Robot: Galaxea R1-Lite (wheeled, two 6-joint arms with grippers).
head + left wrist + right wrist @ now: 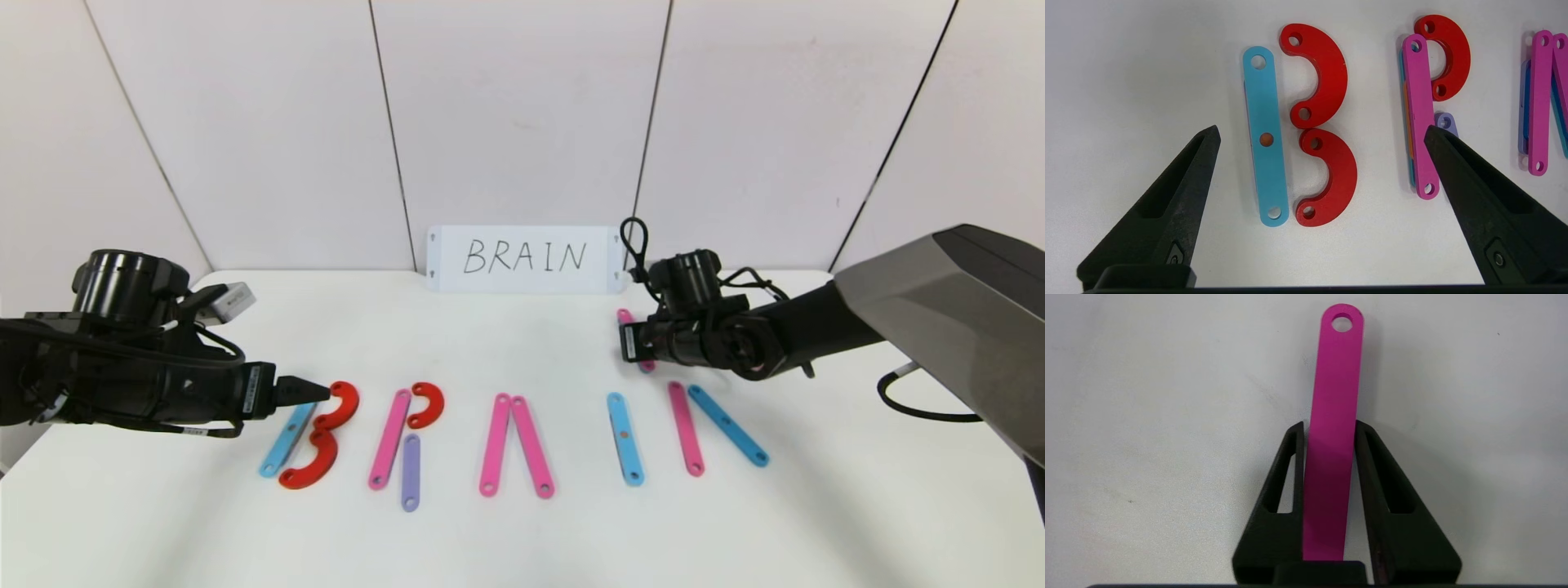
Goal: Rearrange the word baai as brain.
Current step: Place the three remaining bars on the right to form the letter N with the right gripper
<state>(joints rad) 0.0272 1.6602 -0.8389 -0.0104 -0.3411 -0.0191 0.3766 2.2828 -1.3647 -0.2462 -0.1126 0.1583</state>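
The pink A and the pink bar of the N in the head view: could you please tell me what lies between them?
One blue bar, the I, lies alone between the A and the N's pink bar, as the head view shows.

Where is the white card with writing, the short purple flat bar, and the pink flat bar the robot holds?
white handwritten card (526, 258), head view, card's middle.
short purple flat bar (411, 473), head view, mid-length.
pink flat bar (1336, 384), right wrist view, exposed shaft beyond the right gripper (1329, 425).

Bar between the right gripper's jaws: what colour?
Pink bar, clearest in the right wrist view.
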